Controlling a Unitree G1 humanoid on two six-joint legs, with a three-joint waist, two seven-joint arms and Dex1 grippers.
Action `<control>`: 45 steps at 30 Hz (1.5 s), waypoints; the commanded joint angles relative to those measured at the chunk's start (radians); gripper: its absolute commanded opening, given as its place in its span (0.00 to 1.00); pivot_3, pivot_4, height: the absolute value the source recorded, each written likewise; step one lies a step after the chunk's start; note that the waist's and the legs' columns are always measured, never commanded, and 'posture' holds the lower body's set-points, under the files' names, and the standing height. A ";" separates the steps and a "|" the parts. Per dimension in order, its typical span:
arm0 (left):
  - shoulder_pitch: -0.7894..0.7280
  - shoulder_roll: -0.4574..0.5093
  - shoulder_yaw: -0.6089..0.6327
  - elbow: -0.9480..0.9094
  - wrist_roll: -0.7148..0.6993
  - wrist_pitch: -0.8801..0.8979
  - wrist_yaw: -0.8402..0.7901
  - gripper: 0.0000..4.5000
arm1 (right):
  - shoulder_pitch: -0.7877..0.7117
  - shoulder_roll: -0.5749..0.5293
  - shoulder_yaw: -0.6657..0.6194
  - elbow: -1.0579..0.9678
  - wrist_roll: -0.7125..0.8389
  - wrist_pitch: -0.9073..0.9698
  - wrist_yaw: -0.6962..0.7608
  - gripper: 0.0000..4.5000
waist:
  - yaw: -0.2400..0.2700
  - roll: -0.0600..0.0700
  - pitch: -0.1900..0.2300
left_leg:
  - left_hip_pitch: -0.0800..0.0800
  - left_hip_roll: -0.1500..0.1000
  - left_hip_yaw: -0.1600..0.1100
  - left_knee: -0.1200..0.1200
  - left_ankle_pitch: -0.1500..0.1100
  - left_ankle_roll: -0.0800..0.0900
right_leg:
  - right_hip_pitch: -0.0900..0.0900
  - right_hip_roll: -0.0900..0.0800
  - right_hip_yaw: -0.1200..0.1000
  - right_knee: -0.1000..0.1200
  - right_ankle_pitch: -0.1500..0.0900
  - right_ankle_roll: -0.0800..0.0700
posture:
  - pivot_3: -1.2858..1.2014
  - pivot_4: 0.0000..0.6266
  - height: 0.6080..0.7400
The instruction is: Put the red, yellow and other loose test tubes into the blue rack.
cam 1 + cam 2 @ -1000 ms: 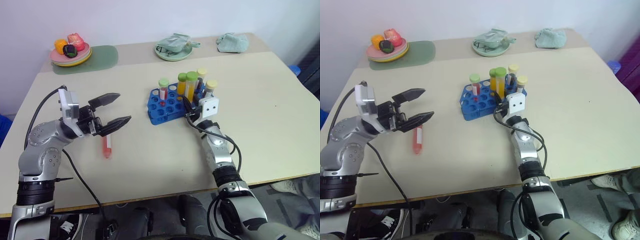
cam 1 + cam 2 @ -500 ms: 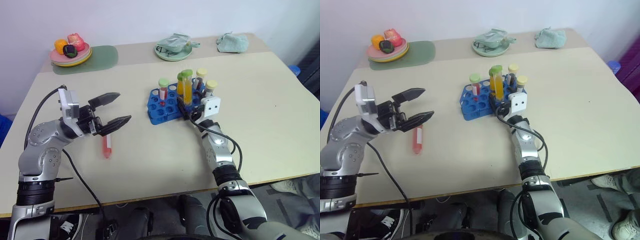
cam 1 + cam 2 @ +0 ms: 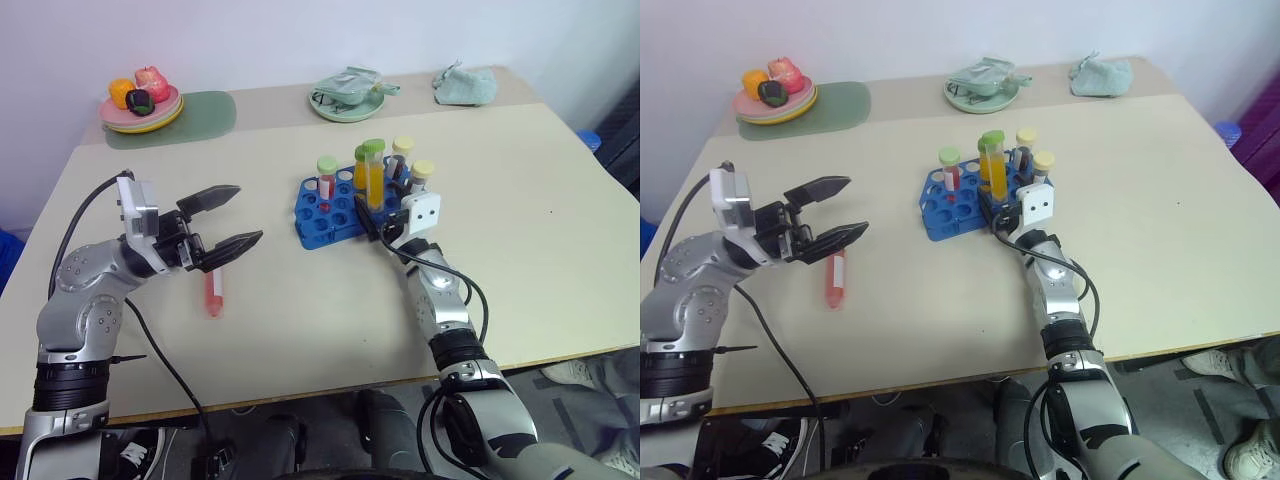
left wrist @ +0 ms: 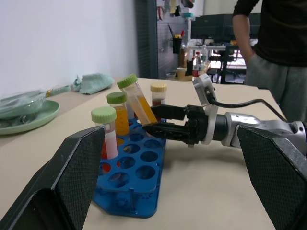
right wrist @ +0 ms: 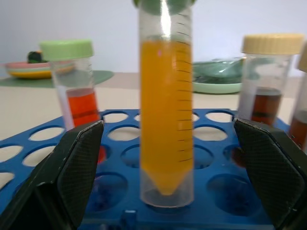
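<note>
On the cream table the blue rack is our landmark. Our right gripper sits at its near edge, fingers spread either side of a yellow-orange tube standing tilted in a hole. We should back straight away from the rack — no sideways brush. One red tube lies loose well left of the rack, under our left gripper, whose fingers are spread wide and holding nothing.

Orange tube cap cut off at frame edge; person cropped above chest; shelf clutter behind perhaps bottles.
</note>
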 commanded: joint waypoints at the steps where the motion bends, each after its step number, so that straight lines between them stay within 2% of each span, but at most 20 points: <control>1: -0.001 0.013 0.028 -0.043 -0.018 -0.001 0.003 1.00 | -0.023 -0.022 0.001 -0.090 0.005 0.077 0.000 0.98 | 0.001 0.000 0.000 | 0.000 0.000 0.000 0.000 0.000 0.000 | 0.000 0.000 0.000 0.000 0.000 0.000 | 0.52 0.24 1.00; 16: 0.005 -0.003 0.019 -0.044 -0.014 -0.008 0.004 1.00 | -0.028 -0.119 -0.023 -0.408 0.125 0.595 0.022 0.98 | 0.005 0.000 0.000 | -0.001 0.000 0.000 0.000 0.000 0.000 | 0.000 0.000 0.000 0.000 0.000 0.000 | 0.52 0.24 1.00; 25: 0.006 -0.013 0.015 -0.044 -0.010 -0.012 0.006 1.00 | -0.039 -0.141 -0.003 -0.541 0.161 0.827 0.027 0.98 | 0.006 0.000 0.000 | -0.001 0.000 0.000 0.000 0.000 0.000 | 0.000 0.000 0.000 0.000 0.000 0.000 | 0.52 0.24 1.00; 32: 0.005 -0.018 0.014 -0.042 -0.007 -0.015 0.005 1.00 | -0.073 -0.148 0.005 -0.560 0.160 0.931 0.013 0.98 | 0.006 0.000 0.000 | -0.001 0.000 0.000 0.000 0.000 0.000 | 0.000 0.000 0.000 0.000 0.000 0.000 | 0.52 0.24 1.00; 45: 0.007 -0.021 0.013 -0.046 -0.006 -0.015 0.008 1.00 | -0.143 -0.146 -0.015 -0.503 0.155 0.951 -0.029 0.98 | 0.006 0.000 0.000 | -0.001 0.000 0.000 0.000 0.000 0.000 | -0.001 0.000 0.000 0.000 0.000 0.000 | 0.52 0.24 1.00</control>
